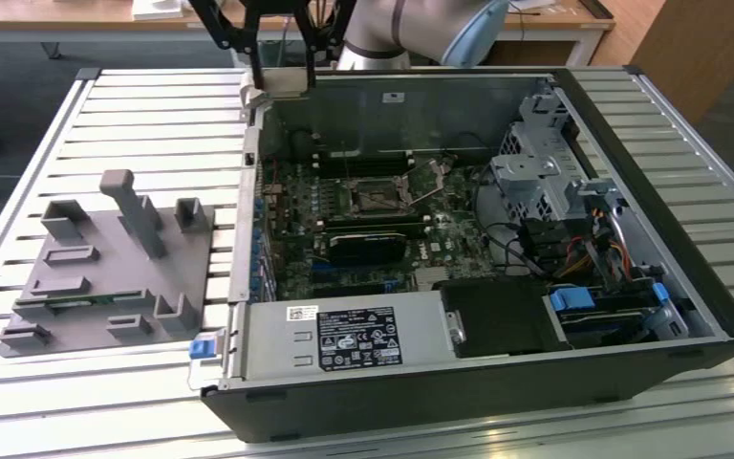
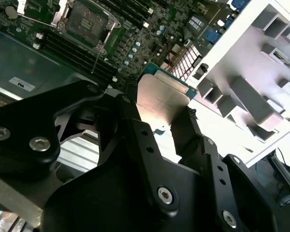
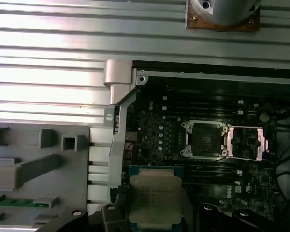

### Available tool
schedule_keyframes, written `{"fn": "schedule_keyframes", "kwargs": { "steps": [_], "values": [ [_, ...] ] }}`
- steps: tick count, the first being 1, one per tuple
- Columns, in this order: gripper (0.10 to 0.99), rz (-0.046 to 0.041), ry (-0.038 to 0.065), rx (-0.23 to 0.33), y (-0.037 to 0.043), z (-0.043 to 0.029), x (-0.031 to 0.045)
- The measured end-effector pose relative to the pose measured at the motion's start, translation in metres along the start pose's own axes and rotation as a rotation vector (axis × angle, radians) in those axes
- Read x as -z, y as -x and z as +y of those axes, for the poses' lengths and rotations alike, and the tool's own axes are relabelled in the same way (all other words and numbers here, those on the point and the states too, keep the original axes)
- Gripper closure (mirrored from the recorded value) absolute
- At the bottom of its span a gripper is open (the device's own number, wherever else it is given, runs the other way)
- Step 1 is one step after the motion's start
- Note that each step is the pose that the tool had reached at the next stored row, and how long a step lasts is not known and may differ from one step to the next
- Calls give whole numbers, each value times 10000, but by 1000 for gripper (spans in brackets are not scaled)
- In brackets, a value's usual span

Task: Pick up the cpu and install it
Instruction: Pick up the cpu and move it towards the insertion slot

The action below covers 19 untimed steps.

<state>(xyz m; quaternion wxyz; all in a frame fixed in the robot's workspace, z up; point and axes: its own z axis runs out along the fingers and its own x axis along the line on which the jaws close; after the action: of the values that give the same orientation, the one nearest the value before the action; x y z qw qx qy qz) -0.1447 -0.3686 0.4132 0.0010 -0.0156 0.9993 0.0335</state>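
Nearest me, the open computer case (image 1: pixel 469 402) lies on the slatted table (image 1: pixel 150 105), with a grey fixture tray (image 1: pixel 74 273) at its nine o'clock in the exterior view. Mid-board, the socket (image 1: pixel 374 199) stands open. Farther off, at the case's eleven o'clock, the gripper (image 2: pixel 159 116) has its fingers pinched against two opposite edges of the cpu (image 2: pixel 162 94), holding it clear of the board.
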Motion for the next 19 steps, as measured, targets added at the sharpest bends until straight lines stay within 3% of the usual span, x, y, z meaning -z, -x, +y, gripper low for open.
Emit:
{"fn": "schedule_keyframes", "kwargs": {
  "steps": [14, 19],
  "values": [
    [561, 0, 0, -1, 163, -4, -13],
    [561, -1, 1, -1, 259, 23, -21]
  ]
}}
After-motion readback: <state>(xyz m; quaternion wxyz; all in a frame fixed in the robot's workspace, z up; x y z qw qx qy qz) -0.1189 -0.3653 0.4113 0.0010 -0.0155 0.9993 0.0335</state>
